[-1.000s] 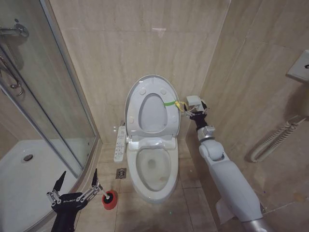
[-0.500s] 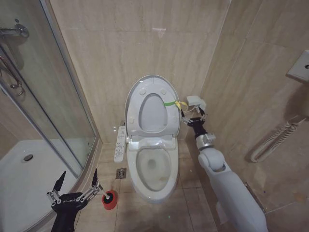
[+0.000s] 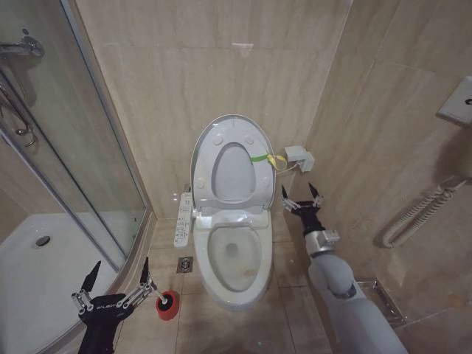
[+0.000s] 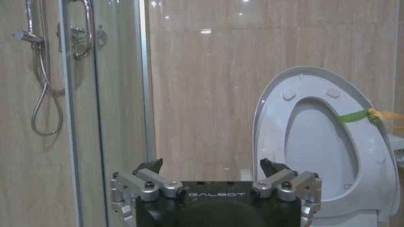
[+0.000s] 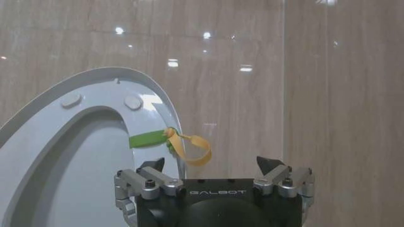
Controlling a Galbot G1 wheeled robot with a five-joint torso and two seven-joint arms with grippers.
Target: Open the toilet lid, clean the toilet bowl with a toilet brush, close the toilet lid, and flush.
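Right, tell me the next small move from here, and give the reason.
Probably lower the left gripper onto the slim white toilet brush in its small round red cup. The glossy white oval toilet lid already stands upright against the wall, the white ceramic toilet bowl lies exposed, and the open left gripper hovers beside the brush. The right gripper is open, apart from the lid.

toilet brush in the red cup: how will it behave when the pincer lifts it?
The toilet brush looks slim and short, so probably light and stiff. Its handle leans out of the small red cup, so the cup may tip or come along. The handle looks smooth, possibly slippery. The left pincer is open beside it.
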